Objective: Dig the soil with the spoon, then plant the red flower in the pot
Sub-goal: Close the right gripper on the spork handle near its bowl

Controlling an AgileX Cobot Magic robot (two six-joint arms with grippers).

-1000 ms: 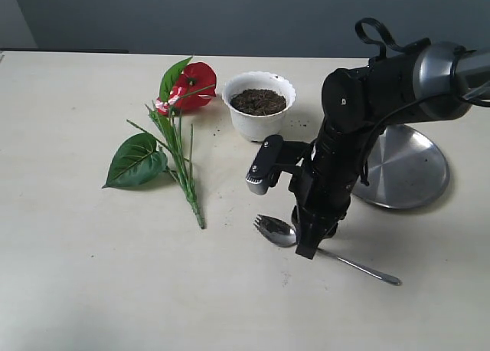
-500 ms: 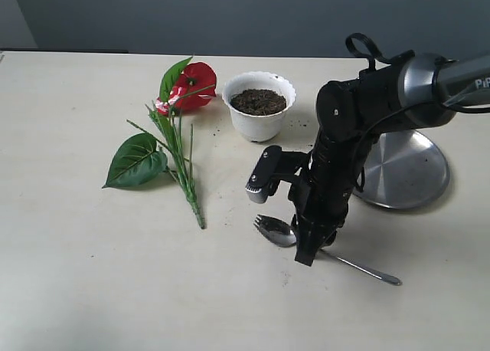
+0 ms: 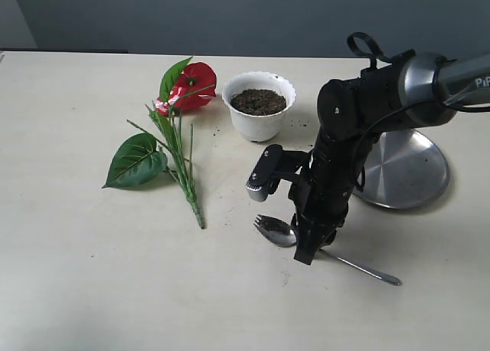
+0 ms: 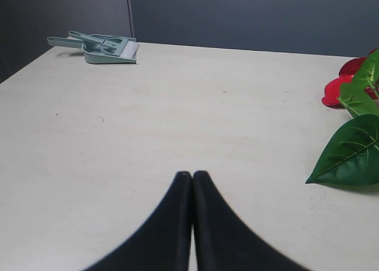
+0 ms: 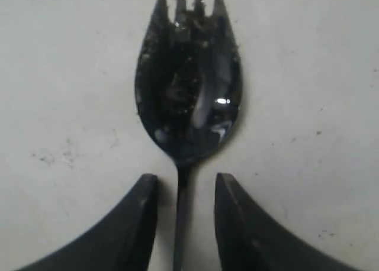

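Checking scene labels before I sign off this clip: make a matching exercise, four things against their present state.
Things:
1 spoon
2 pot
3 red flower
4 left gripper

States:
A shut, holding nothing
B lying flat, bloom next to the pot
C holds soil
D handle between the right gripper's open jaws

Pairs: 1-D, 2-C, 3-B, 4-A

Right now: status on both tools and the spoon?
Right tool open, straddling spoon handle just behind the bowl. Left tool shut, empty. Spoon flat on table. Nothing blocking the grasp.
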